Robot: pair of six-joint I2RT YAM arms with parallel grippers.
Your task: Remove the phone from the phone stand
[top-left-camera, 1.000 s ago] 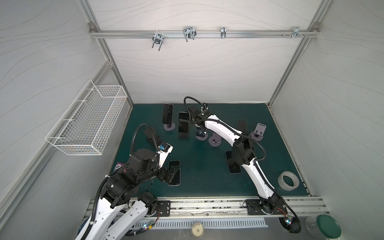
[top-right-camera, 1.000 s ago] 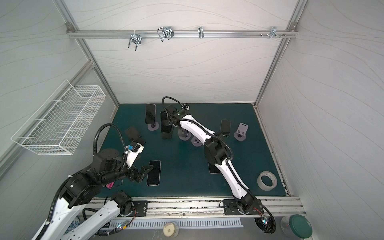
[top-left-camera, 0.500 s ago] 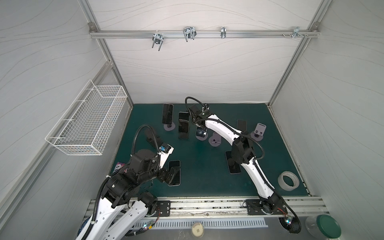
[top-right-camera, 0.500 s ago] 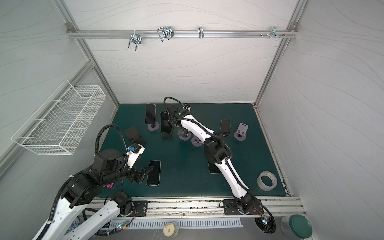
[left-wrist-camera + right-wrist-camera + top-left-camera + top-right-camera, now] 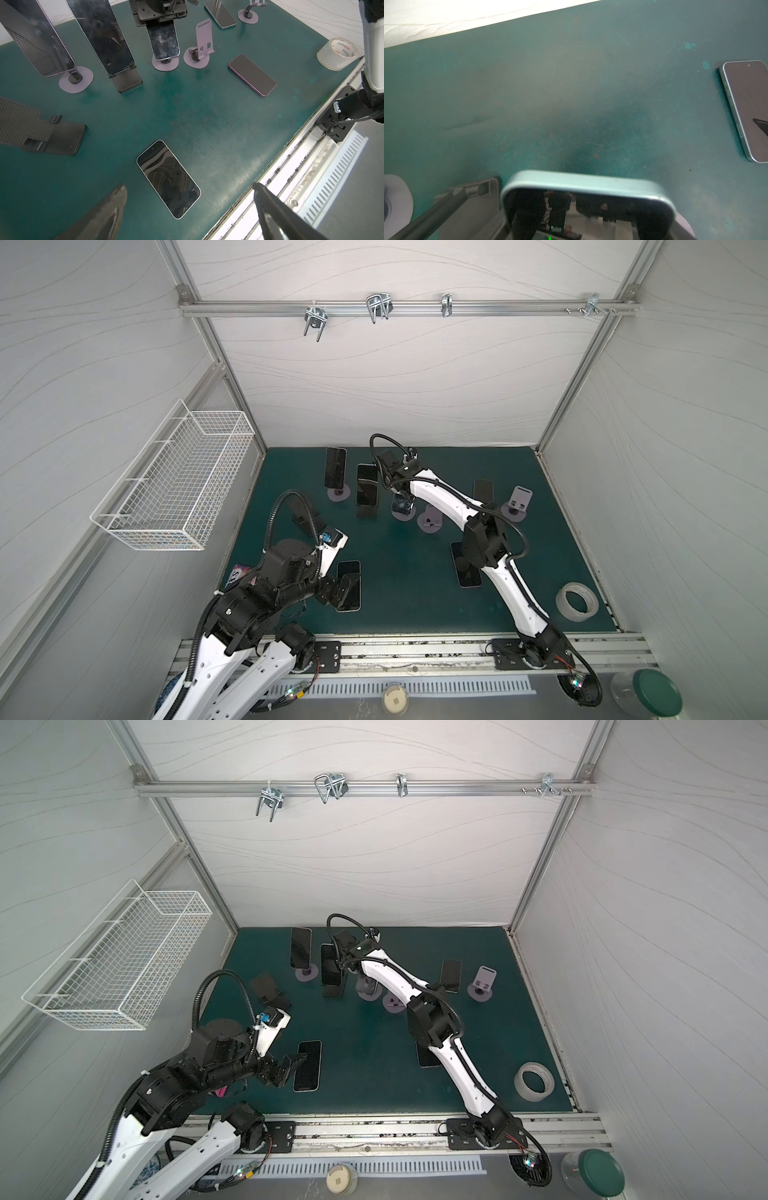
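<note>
R hand (image 5: 160, 19) sits over the top edge of the phone (image 5: 164, 41), which leans on its lilac stand (image 5: 165, 64) at back-centre of the counter (image 5: 409, 576). Its fingers are hidden, so can't tell if it's gripping or loose. L hand (image 5: 189, 187) hangs w/ fingers spread wide above a spare phone (image 5: 168, 178) lying flat nr the front edge.

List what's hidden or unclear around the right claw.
- Right claw: fingertips hidden by its own body in the left wrist view, by the arm in both top views.
- Phone: whether gripped, unclear; right wrist view blurs it.
- Flat phone: cut off by right wrist view's edge.
</note>
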